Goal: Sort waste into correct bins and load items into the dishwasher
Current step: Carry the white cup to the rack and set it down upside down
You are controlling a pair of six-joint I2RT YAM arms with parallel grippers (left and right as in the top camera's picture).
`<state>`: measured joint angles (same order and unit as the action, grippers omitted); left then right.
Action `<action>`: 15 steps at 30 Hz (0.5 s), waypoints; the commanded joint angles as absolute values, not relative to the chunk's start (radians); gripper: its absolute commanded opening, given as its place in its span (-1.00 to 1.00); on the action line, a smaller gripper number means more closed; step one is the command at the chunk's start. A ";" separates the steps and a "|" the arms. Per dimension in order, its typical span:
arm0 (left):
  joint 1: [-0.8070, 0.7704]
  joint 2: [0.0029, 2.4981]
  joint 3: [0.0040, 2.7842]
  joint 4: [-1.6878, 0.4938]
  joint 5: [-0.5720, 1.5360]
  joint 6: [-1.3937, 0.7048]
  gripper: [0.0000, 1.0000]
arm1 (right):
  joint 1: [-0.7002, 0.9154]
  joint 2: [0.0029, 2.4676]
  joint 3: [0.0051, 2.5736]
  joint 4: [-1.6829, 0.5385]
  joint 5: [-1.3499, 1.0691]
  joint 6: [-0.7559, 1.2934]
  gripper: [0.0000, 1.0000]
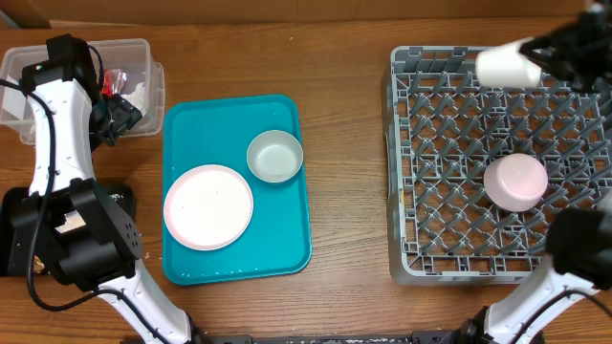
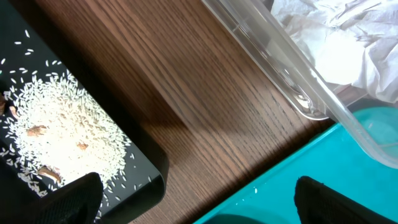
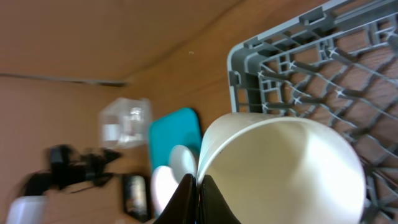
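Wooden table (image 1: 349, 143) | teal tray (image 1: 287, 234) centre | grey dish rack (image 1: 397, 191) right

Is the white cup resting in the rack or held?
Held: right claw pinches the white cup by its rim, over the rack.

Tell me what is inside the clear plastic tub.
Inside the clear tub lie a crumpled white napkin and a red shiny wrapper. The left arm covers the tub's middle, so anything lying under it cannot be seen.
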<state>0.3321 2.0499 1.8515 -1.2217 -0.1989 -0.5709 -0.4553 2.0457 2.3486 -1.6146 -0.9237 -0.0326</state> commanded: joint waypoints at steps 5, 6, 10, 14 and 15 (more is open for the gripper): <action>0.336 2.050 1.848 -1.221 -0.205 -0.584 1.00 | -0.568 2.174 2.065 -1.422 -1.316 -0.148 -0.92; 0.336 2.050 1.848 -1.221 -0.205 -0.584 1.00 | -0.581 2.190 2.010 -1.360 -1.324 -0.118 -0.92; 0.336 2.050 1.848 -1.221 -0.205 -0.584 1.00 | -0.608 2.227 1.953 -1.271 -1.323 -0.073 -0.92; 0.336 2.050 1.848 -1.221 -0.205 -0.584 1.00 | -0.632 2.251 1.944 -1.256 -1.305 -0.070 -0.92; 0.336 2.050 1.848 -1.221 -0.205 -0.584 1.00 | -0.640 2.252 1.944 -1.254 -1.281 -0.049 -0.92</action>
<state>0.3321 2.0499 1.8515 -1.2221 -0.1989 -0.5709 -0.6132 2.2490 1.9480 -1.2636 -1.2675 -0.0811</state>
